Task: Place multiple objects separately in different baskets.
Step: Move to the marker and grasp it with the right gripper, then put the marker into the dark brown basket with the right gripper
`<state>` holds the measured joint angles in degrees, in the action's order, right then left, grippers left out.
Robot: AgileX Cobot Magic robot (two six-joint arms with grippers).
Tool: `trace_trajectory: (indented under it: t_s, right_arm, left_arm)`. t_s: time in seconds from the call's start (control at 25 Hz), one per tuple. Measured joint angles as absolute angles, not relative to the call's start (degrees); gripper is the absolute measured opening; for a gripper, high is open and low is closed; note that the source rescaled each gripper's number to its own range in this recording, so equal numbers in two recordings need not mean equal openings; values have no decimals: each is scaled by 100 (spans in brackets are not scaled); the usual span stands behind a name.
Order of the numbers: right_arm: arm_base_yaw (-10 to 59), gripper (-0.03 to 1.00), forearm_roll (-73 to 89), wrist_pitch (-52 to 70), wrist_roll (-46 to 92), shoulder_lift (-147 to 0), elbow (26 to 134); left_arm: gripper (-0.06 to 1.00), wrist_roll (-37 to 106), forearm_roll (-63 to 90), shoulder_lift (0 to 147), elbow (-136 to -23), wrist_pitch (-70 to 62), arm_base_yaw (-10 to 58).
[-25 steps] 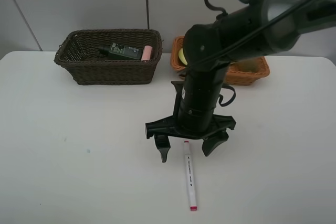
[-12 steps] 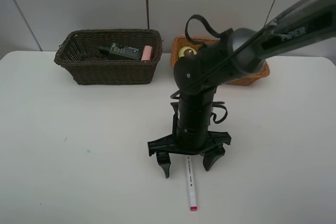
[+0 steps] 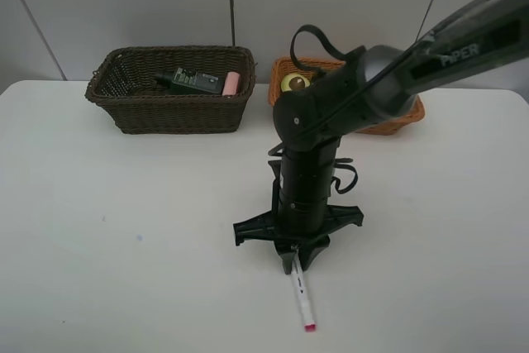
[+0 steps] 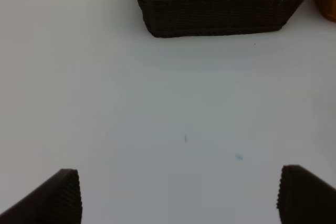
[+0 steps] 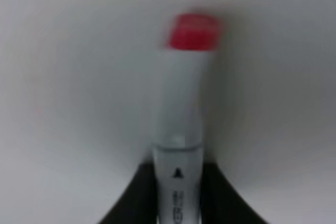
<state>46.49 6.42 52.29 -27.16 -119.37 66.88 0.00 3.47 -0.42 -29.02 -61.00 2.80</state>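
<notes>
A white marker with a red end lies on the table near the front edge. My right gripper stands over its far end, shut on the marker; both black fingers press against its barrel in the right wrist view. The dark brown basket at the back left holds a dark green bottle and a pink bottle. The orange-tan basket sits behind my right arm, with a yellow-green fruit showing in it. My left gripper hangs open over bare table, facing the dark basket.
The white table stretches to the left and front. A grey wall panel stands behind both baskets. My right arm's black body hides part of the orange-tan basket.
My right gripper lowered onto the marker's far end and its wide-spread fingers closed on the barrel. The left gripper stayed as it was.
</notes>
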Motion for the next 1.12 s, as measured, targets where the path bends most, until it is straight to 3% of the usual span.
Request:
trace_trajectory:
  t_s: [0.24,0.56,0.8,1.0,1.12]
  right_arm:
    - [4649,0,567,5384,-2404,-11743,6688]
    - [4649,0,0,5031,-2319,-10042,6688]
    - [4642,0,-941,2540,-1993,-9778,6725]
    - [4434,0,-1418,-159,-1940,-10474,7244]
    - [4207,0,-1385,-910,-1940,-11104,7884]
  left_arm:
    - [95,0,347,-42,-2902,-6100,280]
    - [95,0,347,-42,-2902,-6100,280]
    - [95,0,347,-42,-2902,-6100,280]
    - [95,0,347,-42,-2902,-6100,280]
    - [95,0,347,-42,-2902,-6100,188]
